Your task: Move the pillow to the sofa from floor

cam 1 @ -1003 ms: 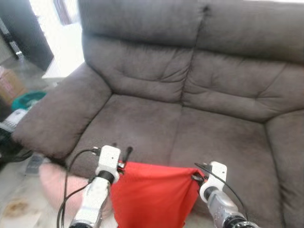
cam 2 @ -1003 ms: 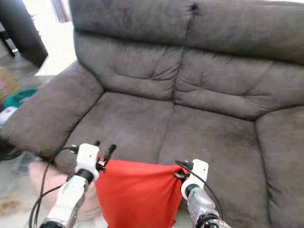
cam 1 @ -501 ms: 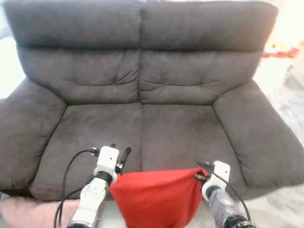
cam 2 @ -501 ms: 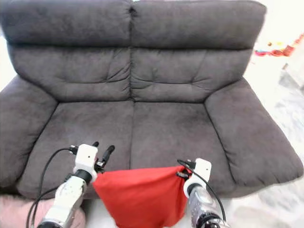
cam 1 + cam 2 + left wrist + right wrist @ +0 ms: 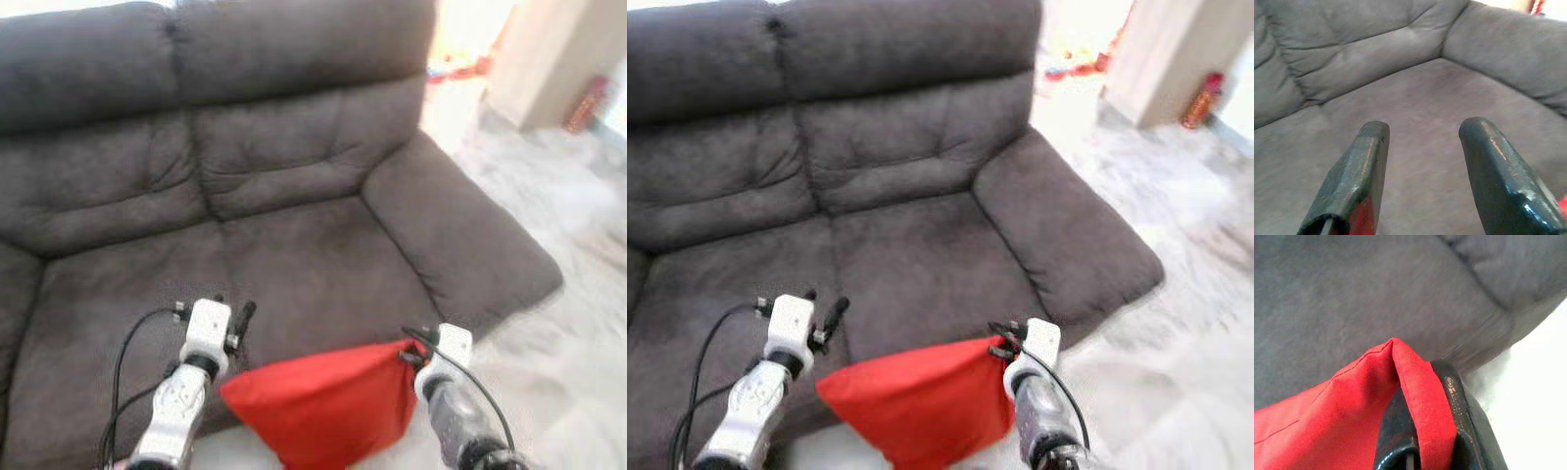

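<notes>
The red pillow (image 5: 328, 411) hangs before the dark sofa (image 5: 294, 196), its corner clamped in the right end effector (image 5: 1418, 431) — the left end effector (image 5: 1422, 147) now stands apart, released, as the camera has swung rightward.

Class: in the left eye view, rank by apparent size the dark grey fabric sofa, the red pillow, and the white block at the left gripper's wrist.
1. Dark grey fabric sofa, by far the largest.
2. Red pillow, partly cut off by the picture's edge.
3. White block behind the left gripper, smallest.
</notes>
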Tool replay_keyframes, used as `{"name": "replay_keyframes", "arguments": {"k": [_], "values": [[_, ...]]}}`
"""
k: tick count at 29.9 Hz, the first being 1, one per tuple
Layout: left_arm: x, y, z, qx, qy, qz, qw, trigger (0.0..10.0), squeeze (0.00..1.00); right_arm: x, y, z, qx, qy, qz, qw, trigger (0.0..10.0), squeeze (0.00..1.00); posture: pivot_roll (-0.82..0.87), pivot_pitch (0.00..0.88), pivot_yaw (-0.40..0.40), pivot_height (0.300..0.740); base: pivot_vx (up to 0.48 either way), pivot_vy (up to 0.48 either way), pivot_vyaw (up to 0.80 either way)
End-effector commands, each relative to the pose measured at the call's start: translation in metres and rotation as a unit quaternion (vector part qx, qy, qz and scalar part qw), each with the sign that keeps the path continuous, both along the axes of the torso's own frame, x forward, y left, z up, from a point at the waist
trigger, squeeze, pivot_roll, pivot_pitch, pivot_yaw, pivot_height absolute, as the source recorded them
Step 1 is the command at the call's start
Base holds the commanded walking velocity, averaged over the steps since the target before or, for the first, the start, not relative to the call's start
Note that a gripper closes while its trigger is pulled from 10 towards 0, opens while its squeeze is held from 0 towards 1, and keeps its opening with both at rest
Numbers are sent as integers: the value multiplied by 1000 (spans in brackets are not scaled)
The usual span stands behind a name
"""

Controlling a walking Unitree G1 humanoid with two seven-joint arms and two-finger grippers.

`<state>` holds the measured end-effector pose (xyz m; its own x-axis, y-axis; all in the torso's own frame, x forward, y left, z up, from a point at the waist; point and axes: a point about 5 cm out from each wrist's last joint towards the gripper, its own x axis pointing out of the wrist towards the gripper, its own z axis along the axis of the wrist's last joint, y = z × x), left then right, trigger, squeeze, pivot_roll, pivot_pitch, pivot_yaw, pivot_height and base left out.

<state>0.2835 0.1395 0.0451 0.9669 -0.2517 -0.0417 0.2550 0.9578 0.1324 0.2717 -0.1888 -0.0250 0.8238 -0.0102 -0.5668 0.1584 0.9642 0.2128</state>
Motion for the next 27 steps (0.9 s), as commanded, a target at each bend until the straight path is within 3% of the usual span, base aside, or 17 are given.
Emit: {"name": "replay_keyframes", "arguments": {"k": [1, 5, 10, 11, 14, 19, 22, 27], "values": [[-3, 12, -5, 10, 13, 13, 1000, 10000, 0, 12, 6, 11, -30, -28, 34, 999, 10000, 0, 74, 49, -4, 740, 0, 0, 0], [-3, 13, -6, 10, 14, 11, 1000, 10000, 0, 12, 7, 11, -52, -22, 49, 997, 10000, 0, 70, 44, -1, 740, 0, 0, 0], [-3, 13, -6, 11, 14, 9, 1000, 10000, 0, 14, 9, 12, -97, -15, 111, 989, 10000, 0, 68, 44, 5, 740, 0, 0, 0], [-3, 13, -6, 12, 14, 9, 1000, 10000, 0, 9, 4, 10, -99, -30, 126, 987, 10000, 0, 64, 45, 6, 740, 0, 0, 0], [-3, 14, -6, 11, 15, 7, 1000, 10000, 0, -29, -25, 8, -114, -123, 161, 973, 10000, 0, 61, 47, 8, 740, 0, 0, 0], [-3, 14, -6, 10, 16, 6, 1000, 10000, 0, -29, -32, 12, -174, -117, 202, 957, 10000, 0, 59, 49, 9, 740, 0, 0, 0], [-3, 14, -6, 10, 16, 6, 1000, 10000, 0, -27, -40, 16, -156, -130, 175, 963, 10000, 0, 59, 49, 8, 740, 0, 0, 0], [-2, 14, -6, 10, 17, 4, 1000, 10000, 0, -31, -35, 23, -126, -165, 188, 960, 10000, 0, 54, 51, 8, 740, 0, 0, 0]]}}
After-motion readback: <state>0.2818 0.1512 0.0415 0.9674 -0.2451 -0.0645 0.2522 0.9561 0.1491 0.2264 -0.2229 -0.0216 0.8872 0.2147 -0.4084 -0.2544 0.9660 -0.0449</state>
